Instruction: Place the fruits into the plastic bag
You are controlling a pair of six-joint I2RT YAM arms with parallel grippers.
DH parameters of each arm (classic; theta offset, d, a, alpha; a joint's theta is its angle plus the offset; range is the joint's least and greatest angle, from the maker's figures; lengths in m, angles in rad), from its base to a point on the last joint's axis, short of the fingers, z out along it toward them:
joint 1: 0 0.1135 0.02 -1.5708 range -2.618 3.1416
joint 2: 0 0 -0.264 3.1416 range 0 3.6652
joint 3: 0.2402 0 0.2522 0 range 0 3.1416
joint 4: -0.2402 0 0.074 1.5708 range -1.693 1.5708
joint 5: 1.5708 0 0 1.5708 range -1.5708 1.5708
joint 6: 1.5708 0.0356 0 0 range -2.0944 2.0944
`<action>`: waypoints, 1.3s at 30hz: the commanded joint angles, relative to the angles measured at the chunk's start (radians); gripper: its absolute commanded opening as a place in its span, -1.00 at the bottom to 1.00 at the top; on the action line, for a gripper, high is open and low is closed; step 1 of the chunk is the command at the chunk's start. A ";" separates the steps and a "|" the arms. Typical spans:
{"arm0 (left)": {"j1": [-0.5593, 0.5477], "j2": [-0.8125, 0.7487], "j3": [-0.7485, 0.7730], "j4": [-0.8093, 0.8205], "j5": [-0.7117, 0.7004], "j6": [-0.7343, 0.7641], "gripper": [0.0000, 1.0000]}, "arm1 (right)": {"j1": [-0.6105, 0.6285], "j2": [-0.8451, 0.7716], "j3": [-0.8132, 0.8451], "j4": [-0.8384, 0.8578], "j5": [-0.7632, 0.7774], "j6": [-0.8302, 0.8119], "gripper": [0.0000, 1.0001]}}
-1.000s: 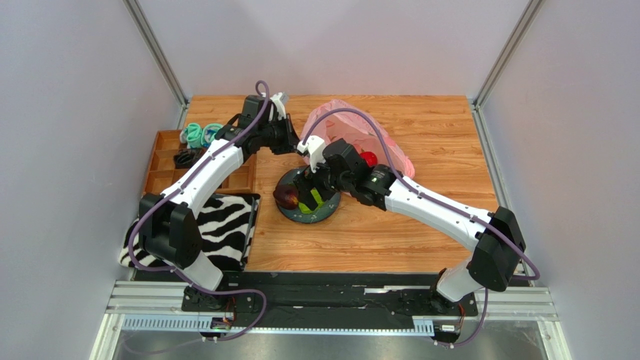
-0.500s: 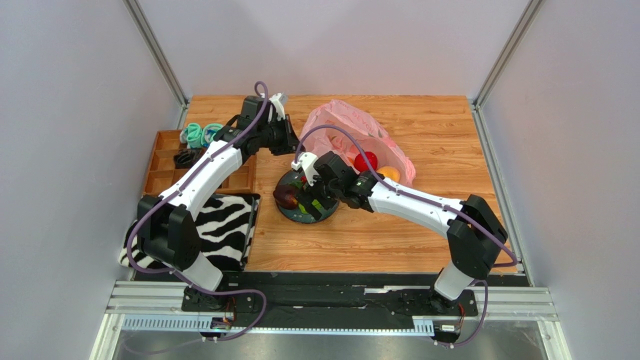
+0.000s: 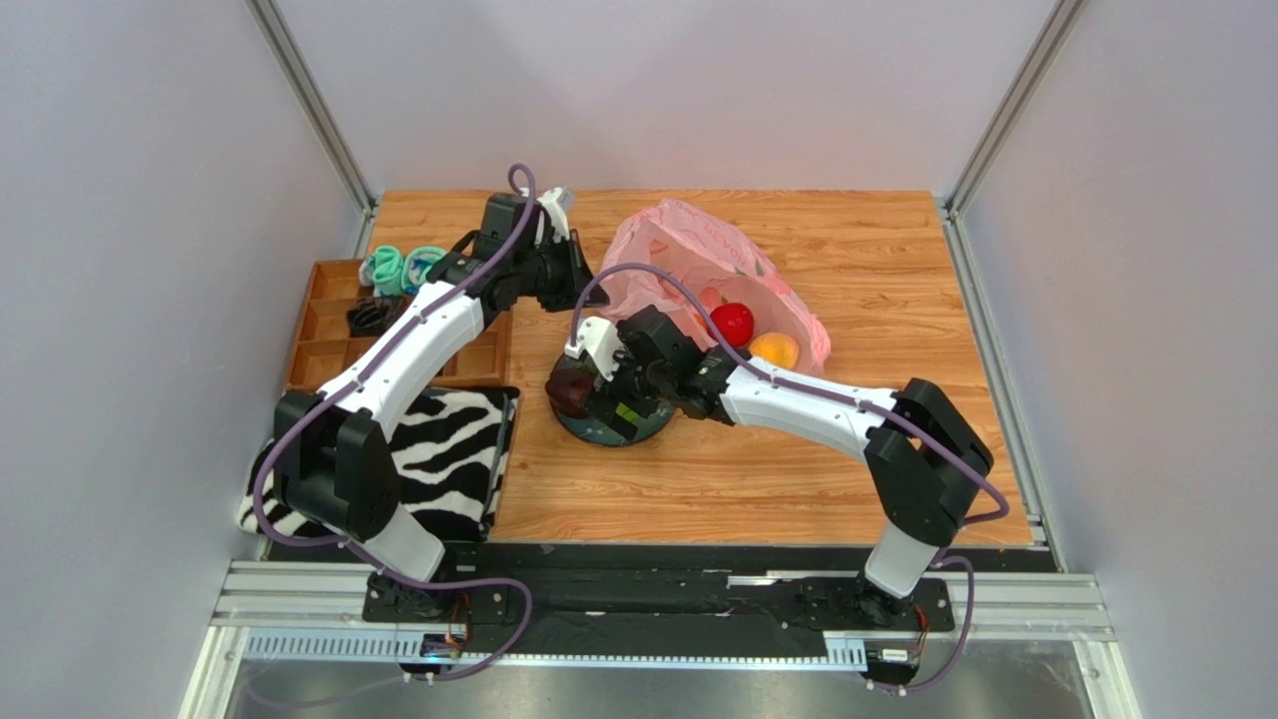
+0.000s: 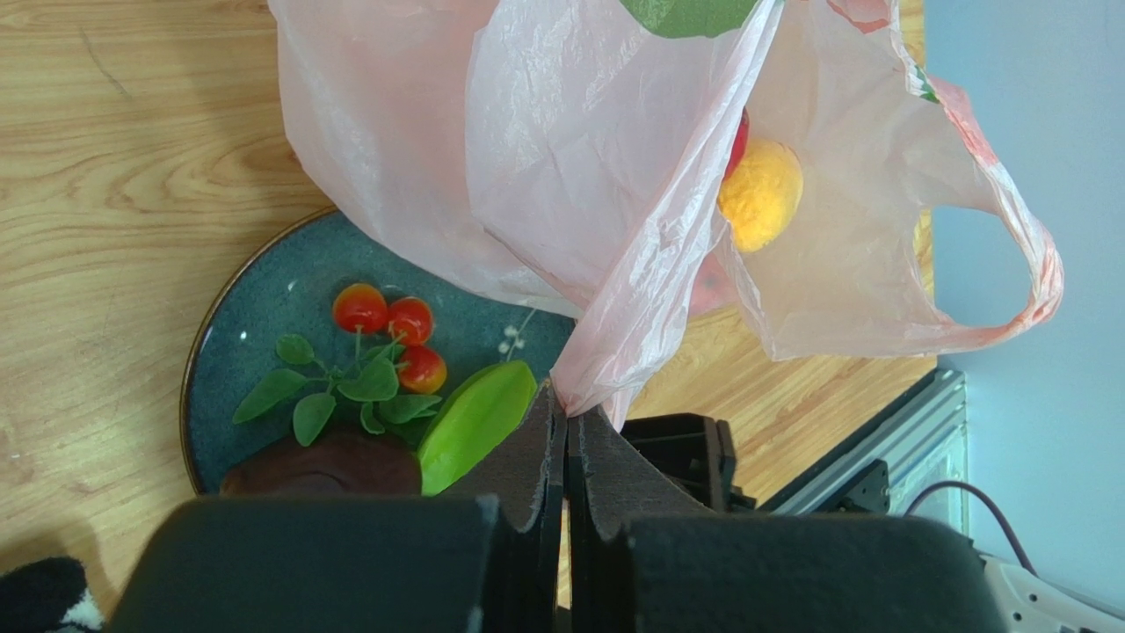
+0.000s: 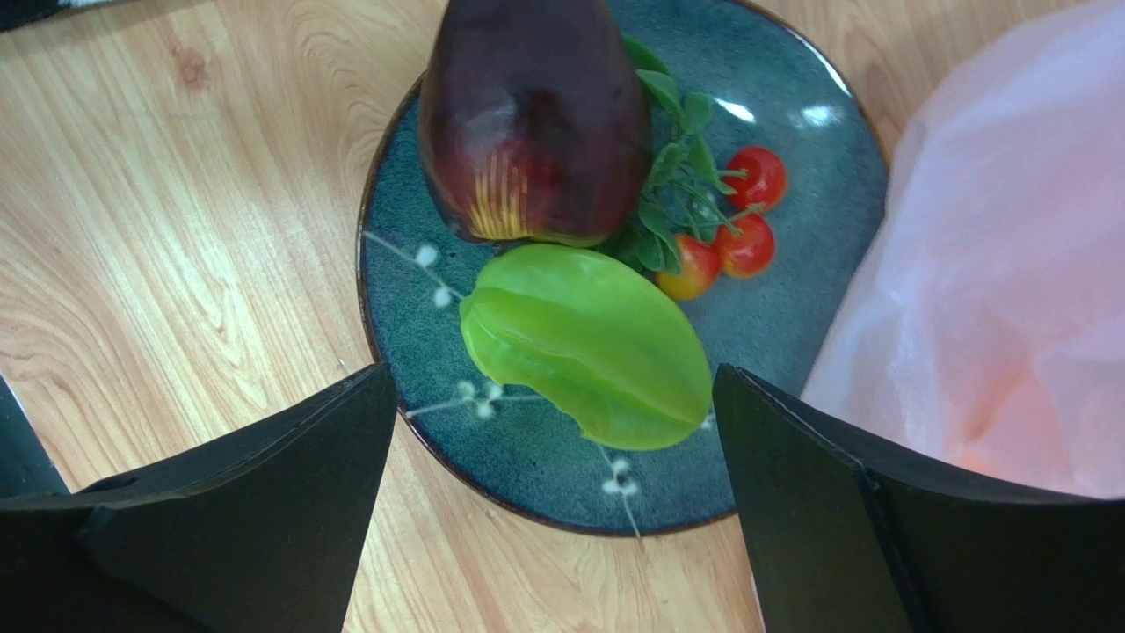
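The pink plastic bag (image 3: 683,262) lies at the back middle of the table with a red apple (image 3: 732,322) and an orange peach (image 3: 774,349) inside. My left gripper (image 4: 568,416) is shut on the bag's edge (image 4: 621,356) and holds it up. On the dark blue plate (image 5: 792,145) lie a dark purple fruit (image 5: 535,119), a green oval fruit (image 5: 588,343) and red berries with leaves (image 5: 726,231). My right gripper (image 5: 555,442) is open just above the plate, its fingers either side of the green fruit. The peach also shows in the left wrist view (image 4: 759,195).
A zebra-striped cloth (image 3: 435,450) lies at the front left. A brown compartment tray (image 3: 338,322) with teal and black items stands at the left edge. Grey walls enclose the table on three sides.
My right gripper has moved down over the plate. The peach in the bag has come into view. The left arm has held still.
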 commanded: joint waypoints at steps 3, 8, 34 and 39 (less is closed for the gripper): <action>0.002 -0.016 0.001 0.032 0.011 0.001 -1.00 | 0.008 0.057 0.015 0.038 -0.086 -0.088 0.87; 0.002 -0.011 -0.001 0.035 0.016 0.000 -1.00 | 0.009 0.084 -0.001 0.069 -0.031 -0.105 0.87; 0.002 -0.042 -0.031 0.052 0.017 -0.012 -1.00 | 0.009 0.071 -0.163 0.133 0.116 -0.165 0.66; 0.002 -0.052 -0.036 0.050 0.007 -0.009 -1.00 | 0.009 0.100 -0.127 0.109 0.107 -0.159 0.47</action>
